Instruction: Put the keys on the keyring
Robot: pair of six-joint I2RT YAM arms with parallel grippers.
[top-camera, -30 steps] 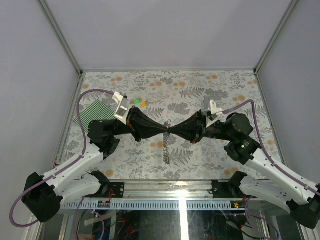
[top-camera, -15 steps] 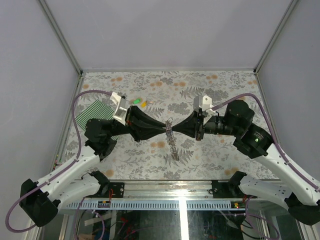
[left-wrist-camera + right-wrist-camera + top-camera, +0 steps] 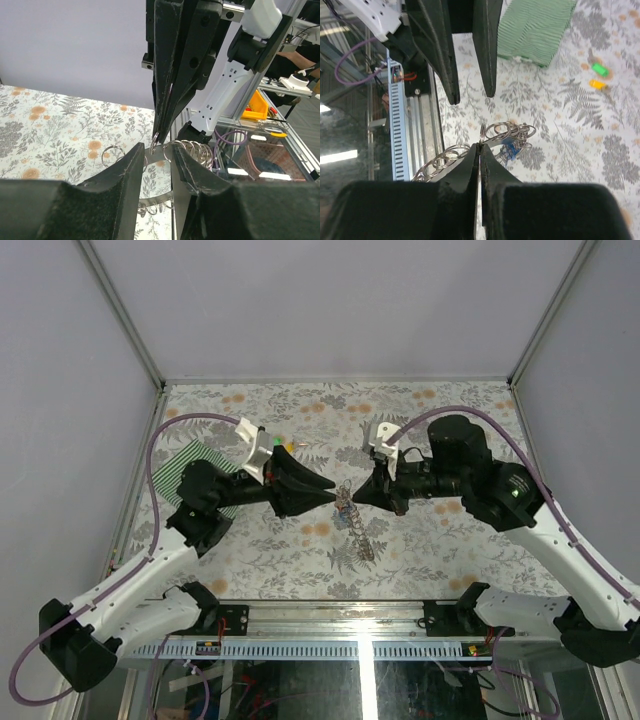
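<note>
The right hand (image 3: 479, 148) is pinched tight on the keyring (image 3: 506, 132), and the chain trails down toward the flowered tabletop (image 3: 440, 540). The left hand (image 3: 158, 150) faces it, fingers apart. Green and yellow keys (image 3: 598, 70) lie beyond, near the striped cloth (image 3: 535, 30).
</note>
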